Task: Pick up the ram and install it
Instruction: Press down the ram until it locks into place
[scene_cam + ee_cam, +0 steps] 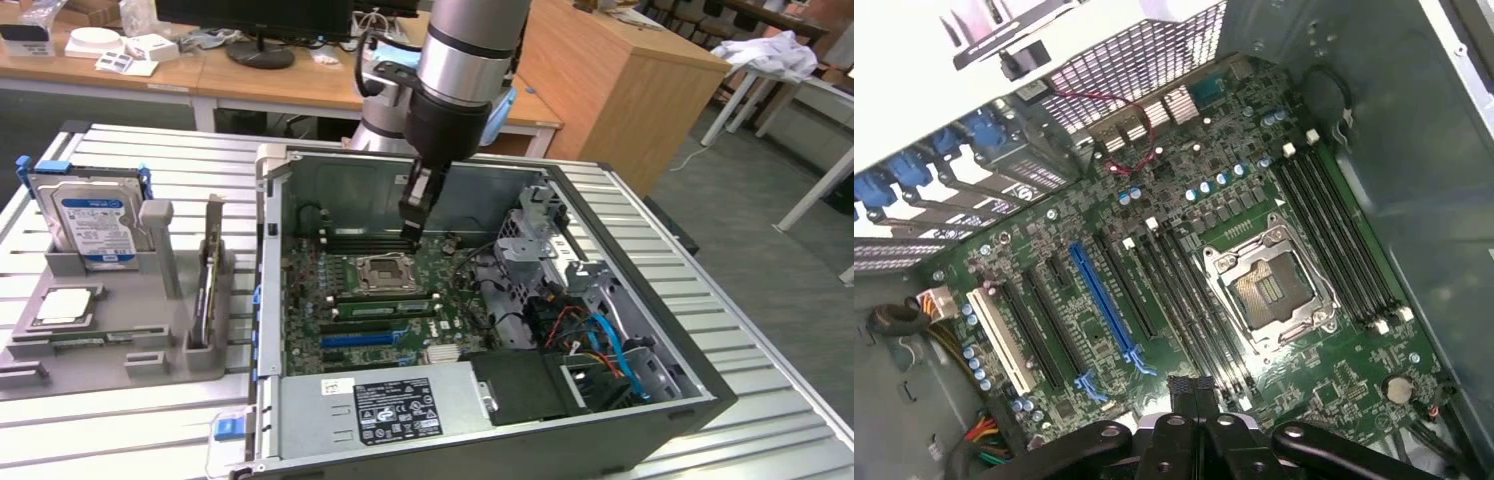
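The ram is a long thin board standing on its edge in a slot of the grey holder, at the exterior view's left, outside the computer case. My gripper hangs over the open case, well to the exterior view's right of the ram. It is high over the motherboard, around the level of the case's rim. In the wrist view its fingertips are pressed together above the motherboard. The gripper is shut, and I make out nothing between the fingers.
A hard drive with a blue label and a square processor chip sit in the same holder. Inside the case are the open processor socket, black memory slots on either side, the power supply, and cables.
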{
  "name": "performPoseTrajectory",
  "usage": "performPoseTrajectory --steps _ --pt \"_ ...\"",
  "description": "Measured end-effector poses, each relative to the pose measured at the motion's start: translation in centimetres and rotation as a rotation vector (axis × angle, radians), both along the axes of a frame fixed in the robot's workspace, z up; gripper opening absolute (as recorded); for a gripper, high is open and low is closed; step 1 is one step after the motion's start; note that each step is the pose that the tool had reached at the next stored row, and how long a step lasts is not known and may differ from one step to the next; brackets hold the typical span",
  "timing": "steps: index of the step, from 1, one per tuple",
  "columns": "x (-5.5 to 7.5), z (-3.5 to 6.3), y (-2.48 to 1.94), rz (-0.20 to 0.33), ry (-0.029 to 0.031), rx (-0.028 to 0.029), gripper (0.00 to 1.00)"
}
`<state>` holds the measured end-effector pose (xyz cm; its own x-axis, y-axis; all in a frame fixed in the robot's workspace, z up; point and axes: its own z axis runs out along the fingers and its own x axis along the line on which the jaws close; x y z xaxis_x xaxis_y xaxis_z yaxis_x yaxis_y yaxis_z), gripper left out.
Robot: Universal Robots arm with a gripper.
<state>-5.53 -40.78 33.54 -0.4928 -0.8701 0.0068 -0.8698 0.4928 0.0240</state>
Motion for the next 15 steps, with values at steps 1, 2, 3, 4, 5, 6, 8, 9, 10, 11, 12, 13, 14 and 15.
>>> performPoseTrajectory --steps 1,2,3,4,5,6,8,9,10,11,12,13,14,15 --pt "-0.01 0.00 0.01 -0.006 0.0001 0.0000 0.11" --pt "-0.01 0.00 0.03 -0.012 0.0002 0.0000 0.11" --pt "-0.02 0.00 0.04 -0.019 0.0002 0.0000 0.11" --pt "-0.02 0.00 0.05 -0.027 0.0004 0.0000 0.11" --pt "-0.02 0.00 0.05 -0.035 0.0005 0.0001 0.11" --pt "-0.02 0.00 0.05 -0.044 0.0006 0.0000 0.11" --pt "-0.02 0.00 0.06 -0.062 0.0007 0.0000 0.11" --pt "-0.02 0.00 0.06 -0.072 0.0009 0.0000 0.11" --pt "-0.02 0.00 0.07 -0.082 0.0011 0.0001 0.11" --pt "-0.02 0.00 0.07 -0.091 0.0013 0.0001 0.11" --pt "-0.02 0.00 0.08 -0.100 0.0015 0.0001 0.11" --pt "-0.03 0.00 0.08 -0.109 0.0017 0.0001 0.11" --pt "-0.02 0.00 0.08 -0.119 0.0019 0.0001 0.11" --pt "-0.03 -0.01 0.09 -0.131 0.0021 0.0001 0.11"
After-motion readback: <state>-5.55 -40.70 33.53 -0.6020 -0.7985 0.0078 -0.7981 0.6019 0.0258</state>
